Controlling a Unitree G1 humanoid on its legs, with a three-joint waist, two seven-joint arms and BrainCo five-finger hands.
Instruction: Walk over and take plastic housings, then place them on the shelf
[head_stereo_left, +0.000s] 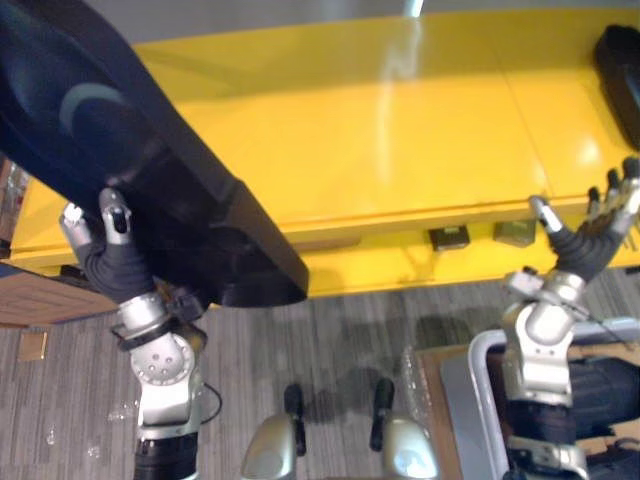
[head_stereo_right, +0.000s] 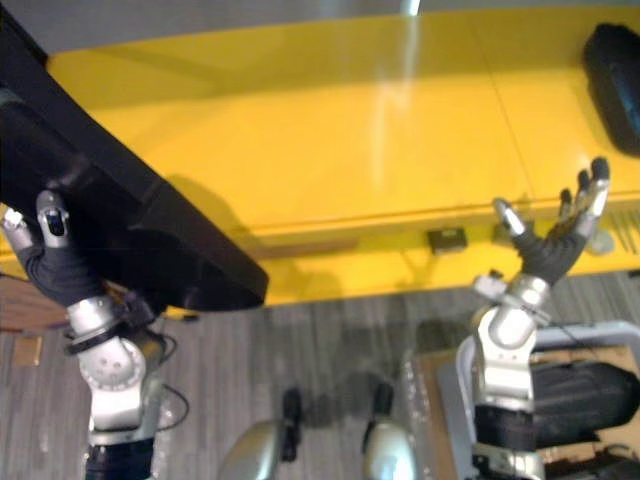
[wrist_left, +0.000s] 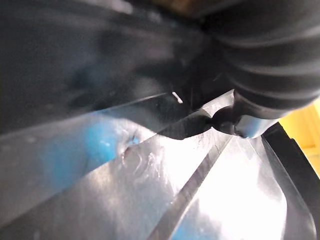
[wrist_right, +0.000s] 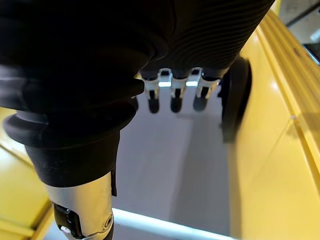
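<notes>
A big black plastic housing (head_stereo_left: 150, 150) hangs tilted over the left end of the yellow shelf (head_stereo_left: 400, 130). My left hand (head_stereo_left: 110, 255) is shut on its near edge, thumb on top and fingers hidden beneath. Up close, the left wrist view shows the housing's glossy ribbed surface (wrist_left: 150, 190). A second black housing (head_stereo_right: 612, 70) lies on the shelf at the far right. My right hand (head_stereo_right: 560, 235) is raised by the shelf's front edge, open with fingers (wrist_right: 172, 97) spread and holding nothing.
Two small brackets (head_stereo_left: 450, 237) sit under the shelf's front lip. At the lower right a grey-rimmed cart (head_stereo_left: 470, 380) holds another dark housing (head_stereo_left: 600, 390). Grey carpet (head_stereo_left: 330, 340) runs in front of the shelf, and a wooden piece (head_stereo_left: 40, 300) stands at the left.
</notes>
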